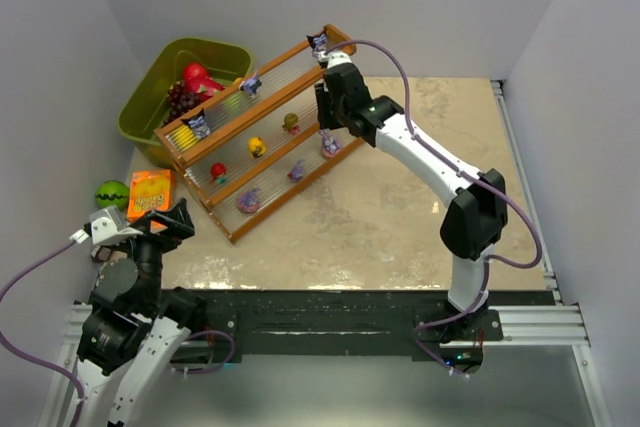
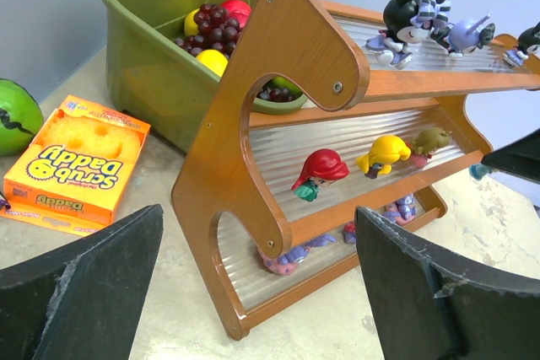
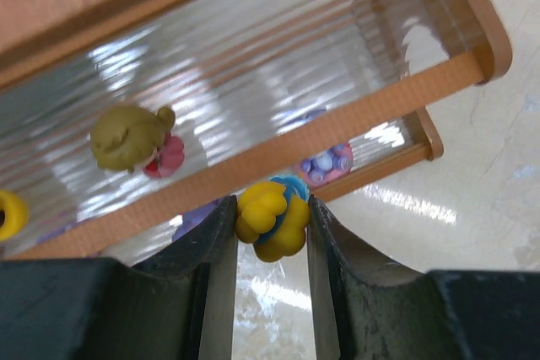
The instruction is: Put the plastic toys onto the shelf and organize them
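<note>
A small yellow-haired toy (image 3: pixel 272 227) is pinched between the narrow fingers of the right gripper (image 3: pixel 270 205). It is held just in front of the shelf (image 2: pixel 278 56), by the wooden rail of the middle step, near the shelf's right end. It is likely held there so it can be set on the bare part of that step, beside the olive-haired toy (image 3: pixel 131 137). The rail stands in the way and would have to be cleared first.

A purple toy (image 3: pixel 326 162) is seen on the lowest step, just below. More toys are spread over all three steps.

The left gripper (image 1: pixel 173 224) is opened wide and nothing is held in it. It is parked apart from the shelf's left end, likely to be out of the way.

A green bin (image 1: pixel 150 97) of fruit is seen behind the shelf. An orange box (image 1: pixel 150 192) and a green ball (image 1: pixel 112 193) are seen by its left end.
</note>
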Controlling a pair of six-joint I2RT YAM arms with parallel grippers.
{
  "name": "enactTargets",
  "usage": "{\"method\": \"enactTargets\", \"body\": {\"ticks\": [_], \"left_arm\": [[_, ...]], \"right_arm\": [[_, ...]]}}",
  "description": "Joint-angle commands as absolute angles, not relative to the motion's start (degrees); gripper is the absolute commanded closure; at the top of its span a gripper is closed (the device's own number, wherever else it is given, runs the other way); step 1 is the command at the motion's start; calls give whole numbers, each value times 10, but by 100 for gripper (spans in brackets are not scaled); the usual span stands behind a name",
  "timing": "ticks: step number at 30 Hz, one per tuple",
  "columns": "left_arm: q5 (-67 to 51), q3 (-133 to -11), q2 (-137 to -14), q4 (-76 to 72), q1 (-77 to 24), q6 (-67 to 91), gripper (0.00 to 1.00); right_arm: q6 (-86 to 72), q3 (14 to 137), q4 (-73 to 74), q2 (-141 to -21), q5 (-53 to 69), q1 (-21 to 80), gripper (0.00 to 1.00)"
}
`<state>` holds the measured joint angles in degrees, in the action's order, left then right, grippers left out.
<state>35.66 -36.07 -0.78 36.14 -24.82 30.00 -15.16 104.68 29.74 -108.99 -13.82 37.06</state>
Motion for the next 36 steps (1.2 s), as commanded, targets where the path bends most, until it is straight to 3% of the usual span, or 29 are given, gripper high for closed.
{"method": "enactTargets", "body": {"ticks": [1, 36], "left_arm": [[365, -362, 50, 350, -246, 308, 0], [362, -362, 33, 346, -246, 303, 0]], "right_arm": [[-138, 1113, 320, -1111, -163, 360, 100], [-147, 1136, 226, -1170, -123, 336, 100]]}}
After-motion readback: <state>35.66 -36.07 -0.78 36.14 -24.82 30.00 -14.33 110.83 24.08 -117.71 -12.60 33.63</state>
